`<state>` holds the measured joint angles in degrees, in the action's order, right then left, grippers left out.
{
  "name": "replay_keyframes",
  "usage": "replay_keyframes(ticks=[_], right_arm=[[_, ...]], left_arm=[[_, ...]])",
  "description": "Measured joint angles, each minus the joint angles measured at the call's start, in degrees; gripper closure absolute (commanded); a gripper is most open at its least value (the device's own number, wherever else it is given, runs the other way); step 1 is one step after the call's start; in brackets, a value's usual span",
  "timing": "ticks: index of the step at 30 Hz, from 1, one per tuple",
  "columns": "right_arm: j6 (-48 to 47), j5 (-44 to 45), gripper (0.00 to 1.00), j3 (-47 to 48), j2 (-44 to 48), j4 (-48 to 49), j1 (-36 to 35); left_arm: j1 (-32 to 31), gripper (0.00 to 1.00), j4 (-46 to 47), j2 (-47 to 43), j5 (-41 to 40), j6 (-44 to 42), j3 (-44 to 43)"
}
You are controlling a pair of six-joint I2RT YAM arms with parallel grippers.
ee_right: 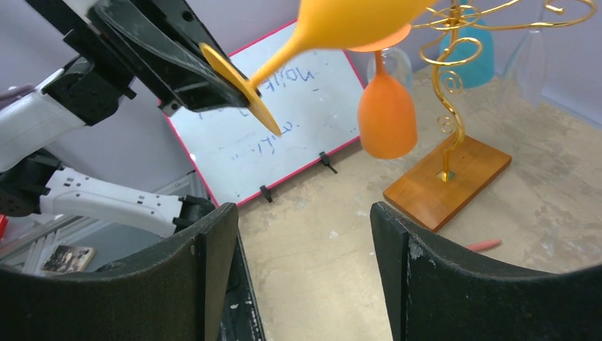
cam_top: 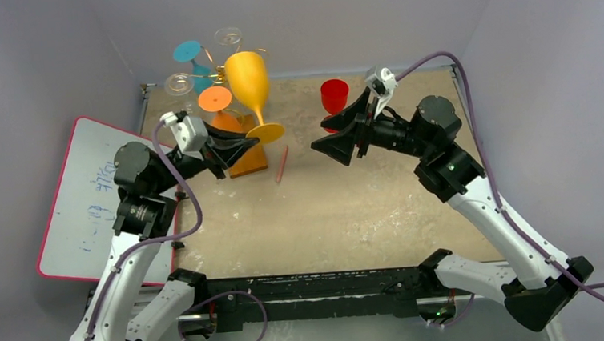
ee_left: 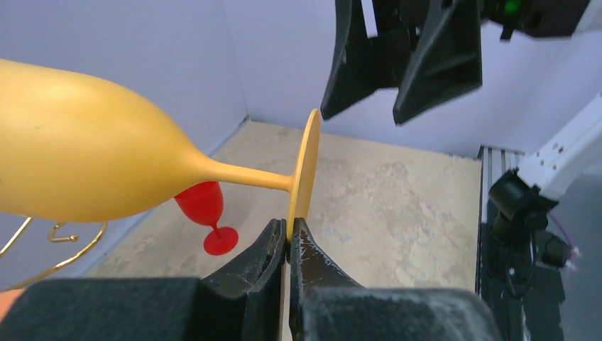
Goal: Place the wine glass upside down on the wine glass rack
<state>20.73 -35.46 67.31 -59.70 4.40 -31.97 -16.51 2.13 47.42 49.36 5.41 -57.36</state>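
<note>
Pinches glass (ee_left: 85, 170) by foot rim in left gripper (ee_left: 287, 238), leaving stem free for rack (ee_right: 454, 186); holds right gripper (ee_right: 302, 213) wide, empty.

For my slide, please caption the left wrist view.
Left gripper pinches the yellow wine glass by its foot; right gripper open beyond.

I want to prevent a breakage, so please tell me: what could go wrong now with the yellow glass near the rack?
The left gripper holds the yellow wine glass only by the foot's edge, between shut jaws; it may pivot or slip.
Its bowl looks close to the hanging orange glass on the wine glass rack; a knock is possible.
</note>
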Motion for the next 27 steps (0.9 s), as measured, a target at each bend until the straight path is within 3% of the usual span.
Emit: replay_keyframes(ticks=[6,10,14,27], right_arm=[[-0.9,4.9,0.20,-0.8,1.2,-1.1,0.0],[-1.6,8.5,0.15,-1.0,2.5,-2.6,0.0],[-2.1,10.1,0.00,-1.4,4.1,-2.9,0.0],[-3.5,10.9,0.00,-2.2,6.9,-4.9,0.0]], left_arm=[[0.0,1.00,12.4,0.7,-7.0,13.7,0.4],[0.0,1.00,14.3,3.0,-11.8,20.9,-1.8],[0.0,1.00,12.7,6.3,-15.8,27.2,-5.7],[-4.9,1.00,1.3,16.3,-20.8,41.1,-18.9]])
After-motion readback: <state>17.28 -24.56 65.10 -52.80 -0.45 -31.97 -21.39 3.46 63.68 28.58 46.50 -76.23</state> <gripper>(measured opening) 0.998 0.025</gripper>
